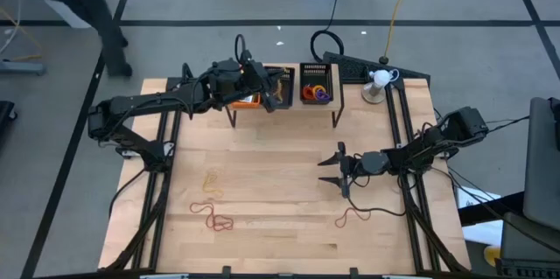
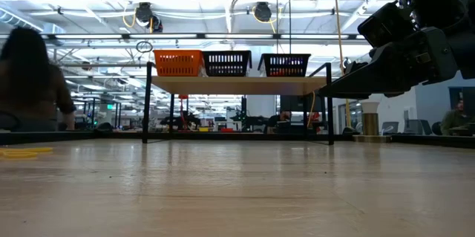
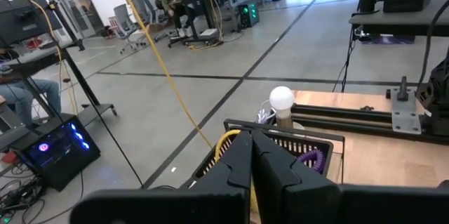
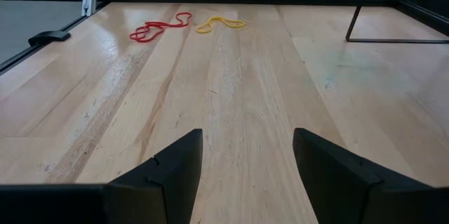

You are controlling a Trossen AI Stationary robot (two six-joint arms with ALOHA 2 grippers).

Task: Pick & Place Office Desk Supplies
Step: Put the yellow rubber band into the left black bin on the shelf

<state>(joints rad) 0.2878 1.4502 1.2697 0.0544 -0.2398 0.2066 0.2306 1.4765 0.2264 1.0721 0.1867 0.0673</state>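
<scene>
The left pincer [image 1: 278, 89] hung over the middle black mesh tray [image 1: 282, 76] on the raised shelf [image 1: 289, 106] at the table's far edge, its fingers [image 3: 238, 164] clenched together with a thin yellow band [image 3: 226, 138] showing just beyond their tips; whether the band was pinched between them could not be told. The neighbouring black tray [image 1: 316, 82] held orange and purple rings [image 1: 315, 94], and an orange tray [image 2: 178, 62] stood at the shelf's other end. On the table [image 1: 280, 218] lay loose rubber bands: a yellow loop [image 1: 212, 183] and a red tangle [image 1: 215, 218] toward the left arm's side, and another red loop [image 1: 352, 216] near the right arm. The right pincer [image 1: 335, 169] hovered low over bare wood near the table's middle, its fingers [image 4: 175, 164] released and spread wide, empty. A person [image 2: 30, 81] sat in the room beyond the table.
</scene>
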